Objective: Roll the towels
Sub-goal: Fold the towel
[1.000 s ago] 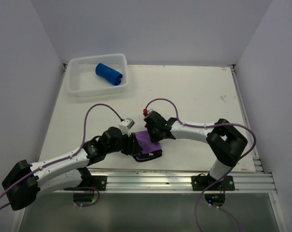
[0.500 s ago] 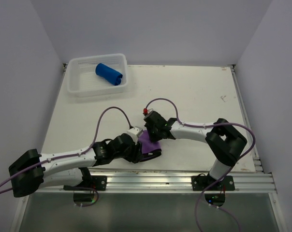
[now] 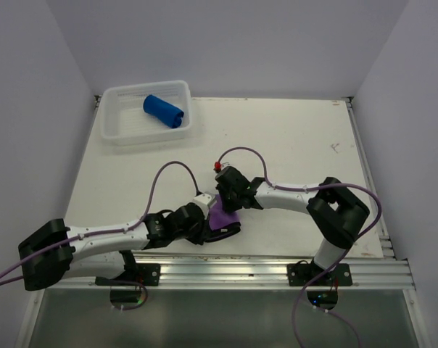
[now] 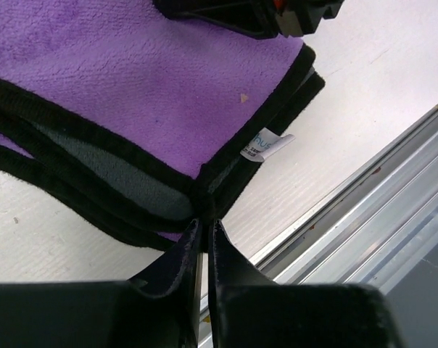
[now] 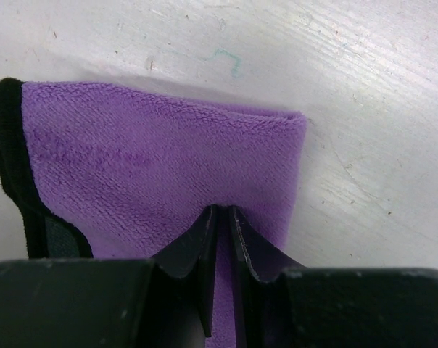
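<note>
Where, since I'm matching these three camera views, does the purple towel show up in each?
Top external: the purple towel lies low at centre, by the near edge of the table.
Left wrist: the towel fills the upper left.
Right wrist: the towel fills the middle.
Shared landmark: its black edge, running across the left of the left wrist view and down the left side of the right wrist view.

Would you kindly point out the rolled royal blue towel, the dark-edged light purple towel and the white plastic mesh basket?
rolled royal blue towel [image 3: 164, 111], top external view, middle of roll.
dark-edged light purple towel [image 4: 132, 80], left wrist view, purple top face.
white plastic mesh basket [image 3: 123, 117], top external view, bare floor.
</note>
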`<action>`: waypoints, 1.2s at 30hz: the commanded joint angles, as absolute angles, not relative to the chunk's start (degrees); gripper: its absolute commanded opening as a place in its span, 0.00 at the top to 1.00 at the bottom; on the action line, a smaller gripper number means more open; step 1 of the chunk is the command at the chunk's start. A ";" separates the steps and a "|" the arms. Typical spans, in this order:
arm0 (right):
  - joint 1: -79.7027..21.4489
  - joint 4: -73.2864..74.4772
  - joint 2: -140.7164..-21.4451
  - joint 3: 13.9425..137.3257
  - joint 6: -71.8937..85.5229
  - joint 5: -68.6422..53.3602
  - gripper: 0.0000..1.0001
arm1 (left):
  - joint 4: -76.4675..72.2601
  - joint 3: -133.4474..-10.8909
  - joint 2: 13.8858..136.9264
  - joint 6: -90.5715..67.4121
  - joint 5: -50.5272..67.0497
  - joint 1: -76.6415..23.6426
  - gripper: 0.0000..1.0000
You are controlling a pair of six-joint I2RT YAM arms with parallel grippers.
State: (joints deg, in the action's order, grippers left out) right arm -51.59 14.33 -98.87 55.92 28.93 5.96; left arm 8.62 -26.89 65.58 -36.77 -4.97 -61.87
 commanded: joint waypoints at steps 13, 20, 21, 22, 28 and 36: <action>-51.59 15.29 -102.30 55.02 28.74 6.06 0.85 | 12.21 -29.18 59.51 -37.62 -10.99 -64.69 1.00; -51.59 15.82 -103.01 55.28 29.18 6.94 0.85 | 14.32 -28.83 57.40 -39.46 -13.26 -66.53 1.00; -51.59 15.73 -102.92 55.37 29.27 6.86 0.85 | 14.85 -28.92 57.13 -39.55 -13.62 -66.79 1.00; -51.59 15.65 -103.01 55.28 29.35 6.77 0.85 | 15.55 -29.00 56.69 -39.64 -13.88 -67.41 1.00; -51.59 15.64 -103.18 55.81 29.36 6.42 0.83 | 17.57 -28.74 57.39 -41.04 -15.47 -68.90 1.00; -51.59 15.64 -102.74 55.46 29.44 6.15 0.82 | 15.91 -22.94 56.95 -45.70 -16.08 -69.87 1.00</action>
